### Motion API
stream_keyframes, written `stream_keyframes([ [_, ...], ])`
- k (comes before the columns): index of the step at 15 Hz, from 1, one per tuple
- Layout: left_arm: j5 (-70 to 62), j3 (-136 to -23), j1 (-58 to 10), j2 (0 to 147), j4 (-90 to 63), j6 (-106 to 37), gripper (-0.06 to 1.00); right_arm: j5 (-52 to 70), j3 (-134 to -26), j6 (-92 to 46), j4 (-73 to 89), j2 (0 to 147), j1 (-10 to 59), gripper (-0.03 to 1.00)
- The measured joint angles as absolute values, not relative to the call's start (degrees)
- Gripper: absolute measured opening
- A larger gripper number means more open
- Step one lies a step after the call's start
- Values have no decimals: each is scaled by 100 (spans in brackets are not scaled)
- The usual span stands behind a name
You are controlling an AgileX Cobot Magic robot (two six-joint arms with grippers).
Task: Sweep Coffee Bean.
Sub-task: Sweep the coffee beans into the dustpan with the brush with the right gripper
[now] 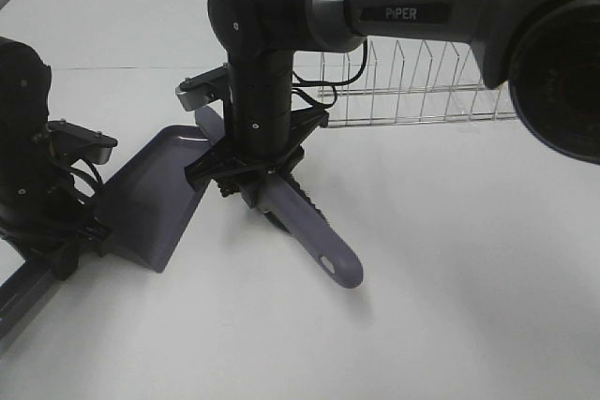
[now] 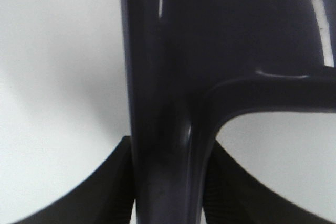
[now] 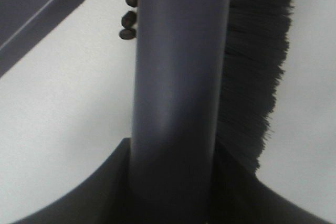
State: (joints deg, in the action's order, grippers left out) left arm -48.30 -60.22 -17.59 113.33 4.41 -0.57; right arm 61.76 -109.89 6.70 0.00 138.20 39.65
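The purple-grey dustpan (image 1: 155, 199) lies flat on the white table, left of centre. My left gripper (image 1: 67, 248) is shut on its handle (image 2: 160, 145), which fills the gap between the dark fingers (image 2: 100, 198). My right gripper (image 1: 248, 183) is shut on the purple-grey brush (image 1: 323, 248), just right of the pan's open side. In the right wrist view the brush handle (image 3: 178, 103) runs up the middle with its black bristles (image 3: 257, 61) beside it. A few coffee beans (image 3: 127, 24) lie on the table between the handle and the dustpan edge (image 3: 37, 9). In the exterior view some beans show just below the right gripper.
A wire dish rack (image 1: 422, 86) stands behind the right arm at the back right. The white table (image 1: 450, 278) stretches to the front and right. The dustpan handle end (image 1: 19, 302) reaches the lower-left corner of the view.
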Motion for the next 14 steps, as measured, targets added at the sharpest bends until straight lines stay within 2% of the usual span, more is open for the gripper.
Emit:
stream_keyframes([
  [4,-4870,-6022,-1759,11333,372,-52,33,5592,-11092,619,917,13963,3953,29],
  [9,-4887,-6022,-1759,11350,275,-34,33,5013,-11092,-166,2378,14009,3953,29],
  [14,-4899,-6022,-1759,11350,201,0,33,4996,-11155,-453,2424,14009,3930,29],
])
